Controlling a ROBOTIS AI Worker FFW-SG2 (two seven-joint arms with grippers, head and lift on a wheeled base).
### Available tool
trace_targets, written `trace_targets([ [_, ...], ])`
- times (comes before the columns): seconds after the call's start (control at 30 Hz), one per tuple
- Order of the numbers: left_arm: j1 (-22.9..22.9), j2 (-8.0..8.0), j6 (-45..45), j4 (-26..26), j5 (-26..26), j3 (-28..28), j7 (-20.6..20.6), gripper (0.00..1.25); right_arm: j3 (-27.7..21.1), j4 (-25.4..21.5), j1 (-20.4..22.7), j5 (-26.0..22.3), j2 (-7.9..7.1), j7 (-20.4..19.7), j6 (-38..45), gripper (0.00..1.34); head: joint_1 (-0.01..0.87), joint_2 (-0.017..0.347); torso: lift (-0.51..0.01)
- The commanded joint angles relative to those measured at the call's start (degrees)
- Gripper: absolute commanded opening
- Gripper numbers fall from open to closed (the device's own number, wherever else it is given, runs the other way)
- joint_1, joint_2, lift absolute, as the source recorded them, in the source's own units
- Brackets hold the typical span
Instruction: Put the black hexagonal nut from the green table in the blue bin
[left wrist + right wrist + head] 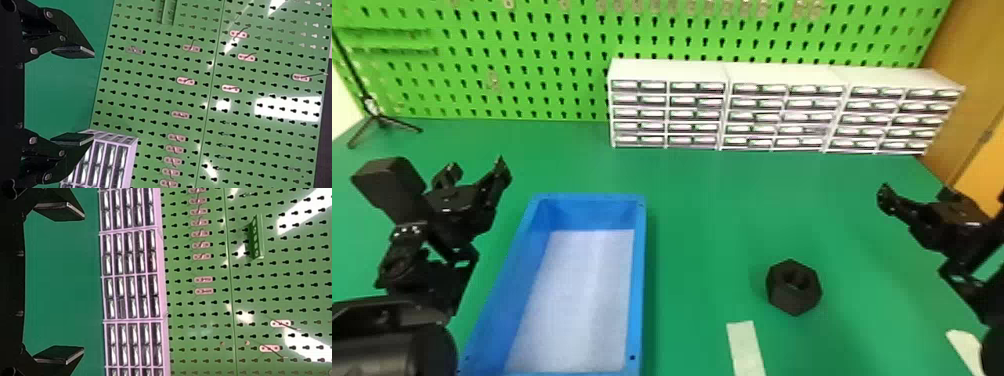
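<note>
Green tabletop point(707, 215) stretches between our blue rectangular bin's raised rim point(639, 280) and the black hexagonal nut point(794, 301) resting on it (hole facing up). Our left gripper point(477, 167) and right gripper point(914, 194) flank them, fingers spread. We see a pale flat strip point(745, 347) near the nut; behind, white drawer cabinets point(782, 75) and a green pegboard point(532, 52).

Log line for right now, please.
black nut: on green table, right of bin | blue bin: no nut inside | left gripper: open, empty | right gripper: open, empty
</note>
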Motion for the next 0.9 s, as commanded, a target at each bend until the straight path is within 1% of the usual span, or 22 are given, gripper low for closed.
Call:
trace_targets([
  [0.0, -0.1, 0.02, 0.0, 0.0, 0.0, -0.1, -0.1, 0.75, 0.1, 0.0, -0.1, 0.0, -0.04, 0.0, 0.1, 1.23, 0.692, 0.008, -0.097],
  [0.87, -0.6, 0.02, 0.0, 0.0, 0.5, 0.2, -1.2, 0.75, 0.9, 0.0, -0.5, -0.1, -0.04, 0.1, 1.8, 1.23, 0.692, 0.008, -0.097],
])
